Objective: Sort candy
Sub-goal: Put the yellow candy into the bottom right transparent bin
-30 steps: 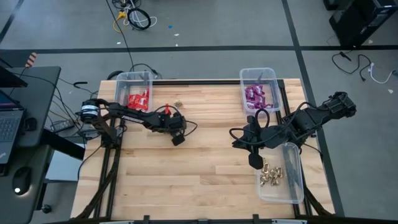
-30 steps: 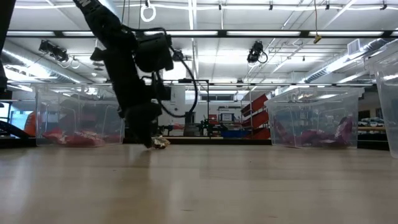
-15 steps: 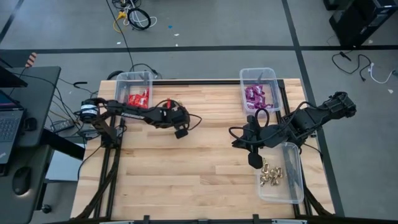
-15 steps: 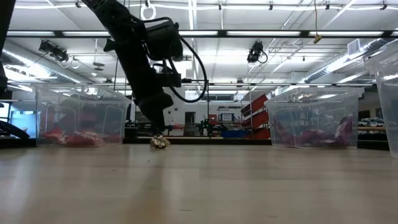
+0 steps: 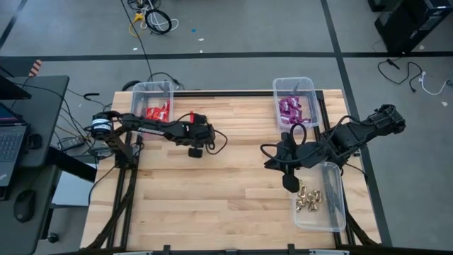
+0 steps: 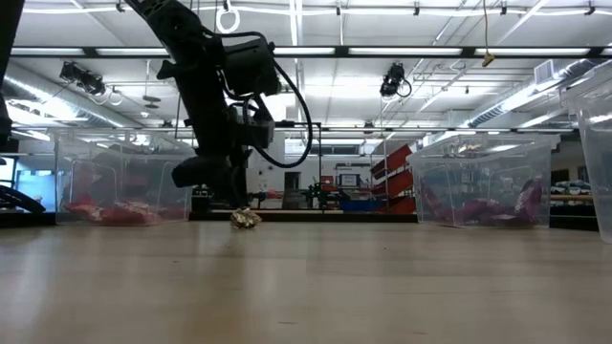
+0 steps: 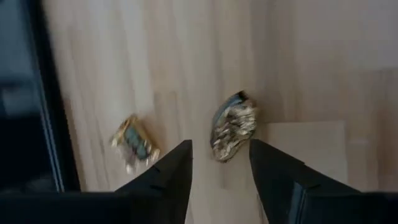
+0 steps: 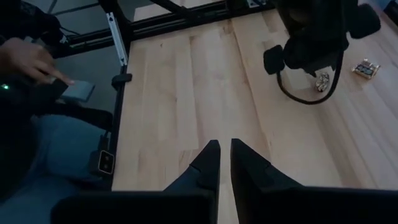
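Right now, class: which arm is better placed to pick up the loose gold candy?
Left. The left gripper hangs open right over the gold candy; the right gripper waits far across the table by the gold bin.

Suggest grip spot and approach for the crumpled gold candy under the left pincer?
Come straight down on the crumpled gold candy. The open left pincer already frames it in the wrist view. Close across its narrow middle: it lies flat on the bare table, elongated, with room either side.
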`<state>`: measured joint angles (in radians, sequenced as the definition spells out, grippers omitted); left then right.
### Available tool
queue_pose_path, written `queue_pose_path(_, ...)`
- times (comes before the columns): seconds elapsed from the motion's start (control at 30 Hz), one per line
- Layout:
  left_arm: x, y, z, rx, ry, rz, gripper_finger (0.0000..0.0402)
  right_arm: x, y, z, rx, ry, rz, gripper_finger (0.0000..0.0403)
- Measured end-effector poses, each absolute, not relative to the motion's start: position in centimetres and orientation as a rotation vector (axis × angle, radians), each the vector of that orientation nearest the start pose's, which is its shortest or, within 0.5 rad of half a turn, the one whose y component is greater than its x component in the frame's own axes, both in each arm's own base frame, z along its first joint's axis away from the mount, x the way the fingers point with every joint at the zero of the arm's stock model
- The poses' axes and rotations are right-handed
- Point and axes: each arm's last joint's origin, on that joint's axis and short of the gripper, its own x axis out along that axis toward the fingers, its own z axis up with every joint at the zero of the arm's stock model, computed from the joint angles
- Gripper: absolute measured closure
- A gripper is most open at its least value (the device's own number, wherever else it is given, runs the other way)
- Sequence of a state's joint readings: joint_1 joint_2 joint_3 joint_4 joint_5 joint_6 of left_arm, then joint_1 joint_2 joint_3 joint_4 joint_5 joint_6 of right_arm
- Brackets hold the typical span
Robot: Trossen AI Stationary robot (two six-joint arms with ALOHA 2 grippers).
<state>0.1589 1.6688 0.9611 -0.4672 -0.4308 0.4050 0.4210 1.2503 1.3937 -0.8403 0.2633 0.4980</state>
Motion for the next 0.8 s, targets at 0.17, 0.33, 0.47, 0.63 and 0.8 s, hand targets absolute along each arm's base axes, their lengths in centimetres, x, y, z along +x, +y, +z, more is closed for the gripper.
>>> queue_pose_path(0.17,30.4,5.7,16.5,0.567,1.238,0.011,0.0235,22.5,9.3,38.6,0.242,0.688,-0.006,0.0377)
queue_pose_path(0.33,31.0,5.7,16.7,0.631,1.176,-0.037,0.0235,22.4,9.3,38.5,0.222,0.707,0.008,0.0377)
queue_pose_path(0.47,31.0,6.1,16.7,0.659,1.174,-0.061,0.0235,22.4,9.3,38.5,0.190,0.710,0.025,0.0377)
queue_pose_path(0.63,30.9,7.1,16.5,0.624,1.170,-0.067,0.0235,22.4,9.3,38.5,0.164,0.710,0.035,0.0377)
queue_pose_path(0.8,30.8,8.2,16.5,0.573,1.139,-0.074,0.0235,22.4,9.3,38.5,0.161,0.710,0.036,0.0377)
